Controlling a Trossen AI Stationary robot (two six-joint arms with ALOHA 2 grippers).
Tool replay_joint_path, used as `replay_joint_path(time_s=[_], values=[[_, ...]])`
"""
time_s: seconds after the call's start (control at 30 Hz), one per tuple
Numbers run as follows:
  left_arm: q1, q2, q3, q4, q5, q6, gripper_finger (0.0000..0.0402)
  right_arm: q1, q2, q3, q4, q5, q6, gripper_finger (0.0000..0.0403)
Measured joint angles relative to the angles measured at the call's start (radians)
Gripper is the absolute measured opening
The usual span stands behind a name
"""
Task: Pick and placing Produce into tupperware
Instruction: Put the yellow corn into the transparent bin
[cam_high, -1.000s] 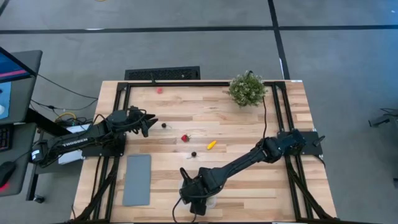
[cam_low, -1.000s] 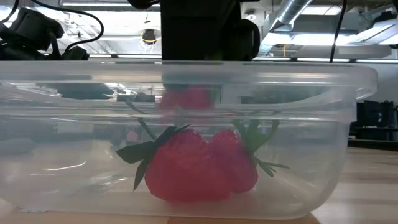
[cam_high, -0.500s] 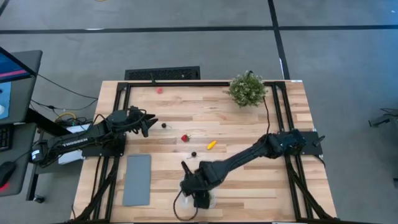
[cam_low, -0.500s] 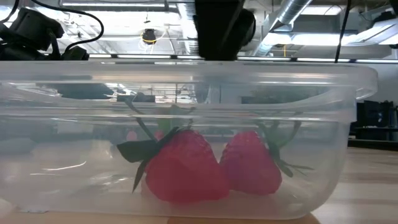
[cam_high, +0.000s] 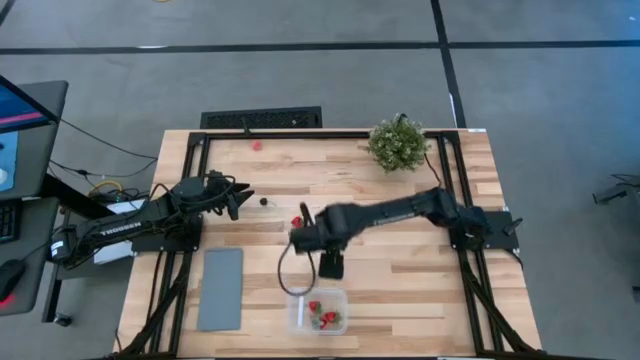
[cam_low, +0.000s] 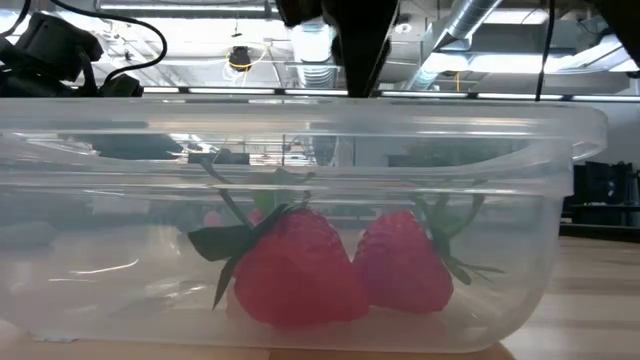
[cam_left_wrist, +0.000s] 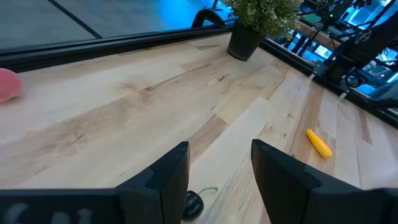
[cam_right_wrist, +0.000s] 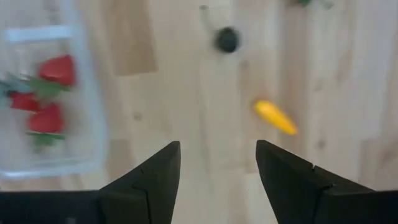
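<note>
The clear tupperware (cam_high: 318, 312) stands near the table's near edge, its wall filling the low view (cam_low: 560, 200). Three red strawberries lie in it (cam_right_wrist: 46, 93), two showing in the low view (cam_low: 295, 270). My right gripper (cam_high: 330, 265) hangs open and empty above the table's middle, past the tupperware's far side. Ahead of its fingers lie a black berry (cam_right_wrist: 227, 39) and the yellow piece (cam_right_wrist: 275, 117). One strawberry (cam_high: 296, 220) lies on the wood beside the right arm. My left gripper (cam_high: 235, 200) waits open at the left, with the other black berry (cam_left_wrist: 193, 202) just before its fingers.
A flat grey slab (cam_high: 221, 288) lies left of the tupperware. The potted plant (cam_high: 398, 143) stands at the far right and a pink spot (cam_high: 257, 144) near the far edge. The right arm reaches across the table's middle, covering the yellow piece in the high view.
My right gripper has risen out of the tupperware and swung toward the table's far edge, over the middle of the table. The strawberry that was high in the tupperware under it has dropped among the others and stays there.
</note>
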Motion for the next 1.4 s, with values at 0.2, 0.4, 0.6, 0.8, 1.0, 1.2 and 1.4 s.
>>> replay_joint_path(time_s=[0.2, 0.4, 0.6, 0.8, 1.0, 1.2, 1.4], values=[[0.000, 0.000, 0.000, 0.000, 0.000, -0.016, 0.0163, -0.084, -0.002, -0.049, 0.015, 0.000, -0.251, 0.0234], [0.000, 0.000, 0.000, 0.000, 0.003, -0.050, 0.0163, -0.140, -0.002, -0.168, 0.042, -0.003, -0.448, 0.0234], [0.000, 0.000, 0.000, 0.000, 0.003, -0.079, 0.0163, -0.170, -0.002, -0.263, 0.121, -0.026, -0.568, 0.0234], [0.000, 0.000, 0.000, 0.000, 0.003, -0.084, 0.0163, -0.183, -0.023, -0.331, 0.169, -0.125, -0.603, 0.0234], [0.000, 0.000, 0.000, 0.000, 0.003, -0.075, 0.0163, -0.188, -0.141, -0.500, 0.380, -0.125, -0.594, 0.0234], [0.000, 0.002, 0.000, 0.000, 0.001, -0.071, 0.0163, -0.188, -0.243, -0.666, 0.514, -0.082, -0.555, 0.0234], [0.000, 0.012, 0.000, 0.000, 0.000, -0.071, 0.0163, -0.196, -0.249, -0.749, 0.573, -0.081, -0.542, 0.0234]])
